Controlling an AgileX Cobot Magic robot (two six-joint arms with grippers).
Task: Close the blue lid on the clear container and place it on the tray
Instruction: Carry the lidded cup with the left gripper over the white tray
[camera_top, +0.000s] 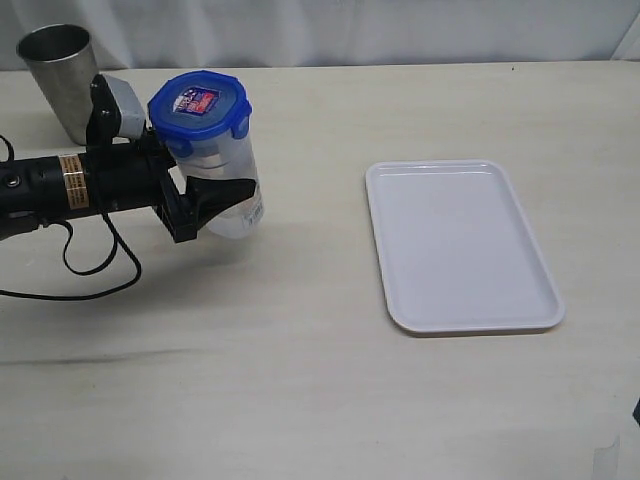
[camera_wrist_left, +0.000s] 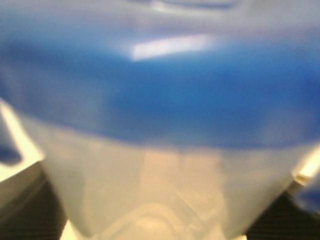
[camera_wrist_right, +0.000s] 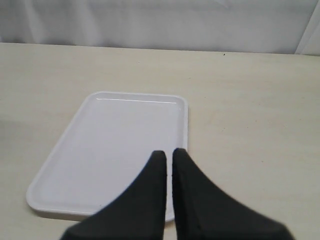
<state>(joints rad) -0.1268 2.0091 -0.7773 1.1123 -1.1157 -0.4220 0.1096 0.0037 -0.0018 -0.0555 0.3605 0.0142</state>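
Taking the exterior view as a clock face, the tall translucent clear plastic container (camera_top: 240, 215) is held up at about 10 o'clock above the pale wooden surface (camera_top: 300, 380). The bright blue rounded-square plastic lid (camera_top: 200, 105) sits on its mouth, with the red-and-white sticker facing up. Whether the flaps are latched cannot be told.

The left gripper (camera_top: 225, 195) reaches in from 9 o'clock. Its jaws are spread wide and clamped around the container's body below the lid, with one black finger (camera_top: 215, 192) across the near side. The base is clear of the surface. In the left wrist view the lid (camera_wrist_left: 165, 100) and the container wall (camera_wrist_left: 150, 190) fill the frame, blurred.

The grey tapered metal cup (camera_top: 60, 70) stands at 11 o'clock, just behind the left arm.

The flat white rectangular plastic tray (camera_top: 460, 240) lies at about 3 o'clock, well apart from the container.

In the right wrist view the right gripper (camera_wrist_right: 167, 152) is closed with nothing between its black fingers, and the tray lies ahead of it.
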